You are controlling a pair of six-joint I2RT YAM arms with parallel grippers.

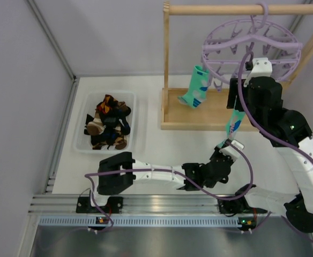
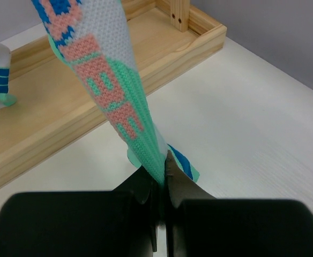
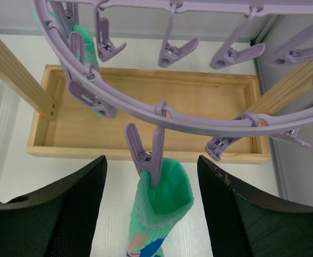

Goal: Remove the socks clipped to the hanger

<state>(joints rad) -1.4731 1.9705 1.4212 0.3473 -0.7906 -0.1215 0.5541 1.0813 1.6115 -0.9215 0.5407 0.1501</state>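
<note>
The lilac hanger (image 1: 250,45) hangs by its hook from the wooden rail. A turquoise sock (image 1: 199,88) is clipped at its left side. A second green sock (image 3: 164,198) with pink and blue marks hangs from a peg (image 3: 148,155) at the ring's (image 3: 146,110) near edge. My right gripper (image 3: 151,160) is open, one finger on each side of that peg and the sock's cuff, touching neither. My left gripper (image 2: 164,171) is shut on the lower end of this sock (image 2: 108,80), which runs taut up to the peg. From above, the left gripper (image 1: 229,145) sits below the right gripper (image 1: 235,107).
A white bin (image 1: 81,140) at the left holds several dark socks. The wooden frame's tray base (image 1: 210,115) lies under the hanger, with its post (image 1: 166,53) at the left. Several empty pegs (image 3: 229,53) dangle around the ring. Walls close in at the left and back.
</note>
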